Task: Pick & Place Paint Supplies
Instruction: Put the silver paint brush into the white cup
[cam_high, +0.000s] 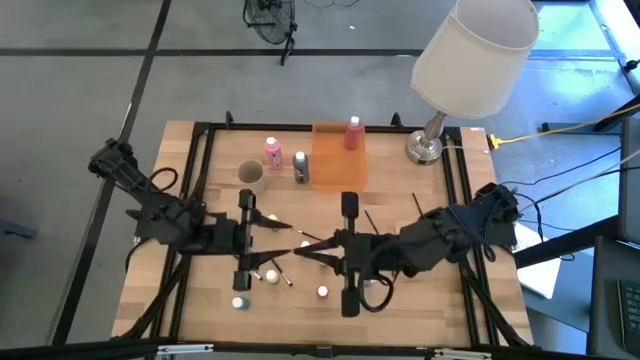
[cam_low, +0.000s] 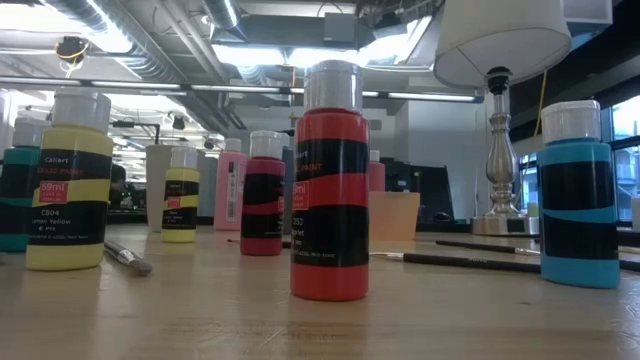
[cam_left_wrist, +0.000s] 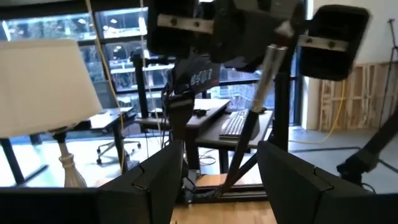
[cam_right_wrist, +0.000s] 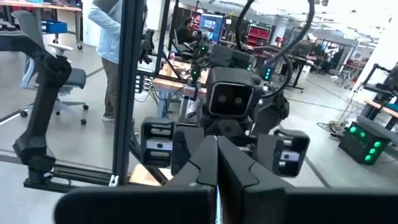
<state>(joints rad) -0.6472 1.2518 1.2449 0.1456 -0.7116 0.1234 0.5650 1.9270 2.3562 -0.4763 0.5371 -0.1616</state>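
Note:
Both arms meet above the table's middle. My right gripper (cam_high: 300, 247) is shut and a thin brush (cam_left_wrist: 264, 87) with a grey ferrule slants down from it. My left gripper (cam_left_wrist: 221, 186) faces it, open, one finger on either side of the brush's dark handle, apart from it. Small paint bottles (cam_high: 270, 275) stand on the table near the front. A pink bottle (cam_high: 272, 152) and a dark bottle (cam_high: 301, 167) stand farther back. In the low view a red bottle (cam_low: 330, 180), a yellow one (cam_low: 68, 180) and a blue one (cam_low: 578, 195) stand upright. My right gripper holds the brush at its upper end, by the grey ferrule (cam_left_wrist: 278, 43); its own body hides the exact spot. The fingers point level toward the table's left. The brush hangs slanting below them, clear of the table.
A large white-shaded lamp (cam_high: 470, 50) stands on its metal base at the far right corner. An orange bin (cam_high: 338, 165) at the far middle holds a pink bottle (cam_high: 353, 132). A cup (cam_high: 251, 176) stands left of it. Loose brushes (cam_high: 370, 218) lie right of centre.

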